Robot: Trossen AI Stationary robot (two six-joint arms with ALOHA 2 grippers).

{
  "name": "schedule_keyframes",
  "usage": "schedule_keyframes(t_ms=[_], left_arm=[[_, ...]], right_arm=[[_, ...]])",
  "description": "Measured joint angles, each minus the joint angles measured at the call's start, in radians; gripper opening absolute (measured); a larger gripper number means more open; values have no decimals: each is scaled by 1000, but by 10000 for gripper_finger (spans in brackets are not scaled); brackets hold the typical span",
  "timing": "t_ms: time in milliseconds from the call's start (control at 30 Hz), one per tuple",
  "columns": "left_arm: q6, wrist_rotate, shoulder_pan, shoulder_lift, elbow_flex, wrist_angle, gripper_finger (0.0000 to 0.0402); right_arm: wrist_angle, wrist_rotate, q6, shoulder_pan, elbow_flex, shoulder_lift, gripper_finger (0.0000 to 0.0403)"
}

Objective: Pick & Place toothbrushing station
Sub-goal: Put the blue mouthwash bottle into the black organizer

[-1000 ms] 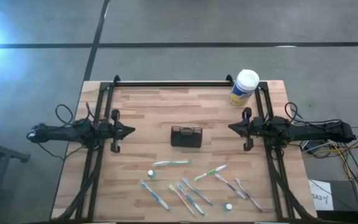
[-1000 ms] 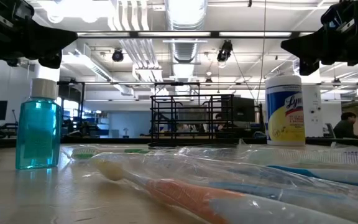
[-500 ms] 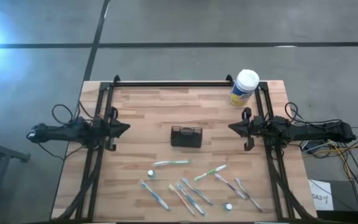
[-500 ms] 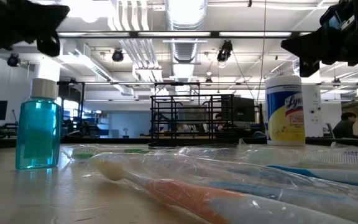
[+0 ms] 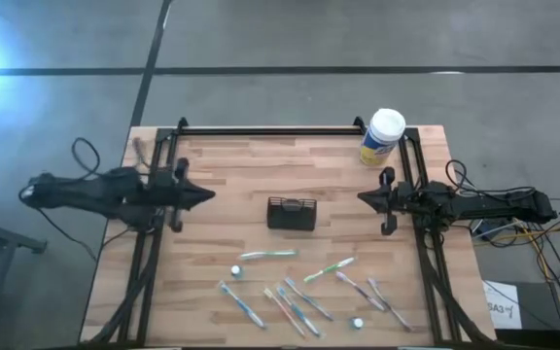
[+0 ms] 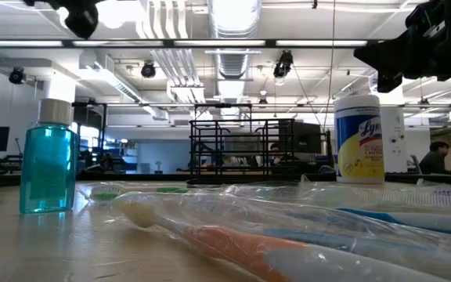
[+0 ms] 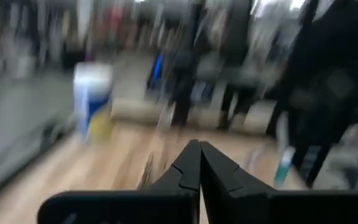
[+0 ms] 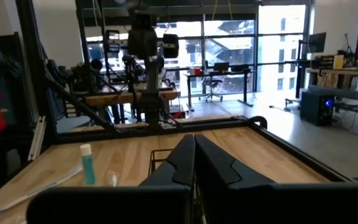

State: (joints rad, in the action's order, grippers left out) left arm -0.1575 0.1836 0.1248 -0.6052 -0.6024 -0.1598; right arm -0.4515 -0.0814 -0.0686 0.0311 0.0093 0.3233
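Nothing of the pick and place looks done yet, as far as you can judge from here. The toothbrushing station [image 5: 292, 213] sits untouched at the middle of the tabletop [image 5: 222, 165], upright on its base, with neither claw on it and nothing visibly loaded into its compartments. The whole job is still ahead of you: reach, grip, lift, set down.

Your left claw [image 5: 208, 195] hovers over the left side of the tabletop with its tips pinched together and nothing between them; the left wrist view shows the two fingers [image 7: 188, 167] meeting at a point. From that claw the station lies at about 3 o'clock in the high view, a touch toward 4, with bare wood between them and clearly apart.

Your right claw [image 5: 362, 199] waits on the opposite side, equally closed and empty, its fingers [image 8: 182, 158] pressed together in the right wrist view. From it the station sits at roughly 9 o'clock, nearer than it is to the left claw but still apart.

Whichever arm you use, the claw will need to be opened before it goes down, since both are closed tight now.

Toothbrushes [image 5: 299, 297] lie scattered at 6 o'clock from the station, and a white-capped canister [image 5: 382, 137] stands at 1 o'clock.
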Motion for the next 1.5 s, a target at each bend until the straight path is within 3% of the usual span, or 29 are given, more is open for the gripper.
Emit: schedule_keyframes(t_ms=[233, 400, 567, 933, 1267, 1500], left_arm=[[-279, 198, 43, -341, -414, -545, 2], [-429, 212, 80, -506, -632, -796, 1], [-553, 222, 148, -660, -757, -960, 4], [-809, 210, 276, -881, -813, -1103, 91], [-916, 18, 319, -969, -809, -1097, 214], [-980, -50, 318, -1001, -808, -1079, 261]], right_arm=[[23, 0, 31, 0, 0, 1, 8], [68, 0, 105, 0, 0, 1, 8], [111, 0, 106, 0, 0, 1, 8], [95, 0, 106, 0, 0, 0, 8], [80, 0, 90, 0, 0, 0, 8], [79, 0, 90, 0, 0, 0, 8]])
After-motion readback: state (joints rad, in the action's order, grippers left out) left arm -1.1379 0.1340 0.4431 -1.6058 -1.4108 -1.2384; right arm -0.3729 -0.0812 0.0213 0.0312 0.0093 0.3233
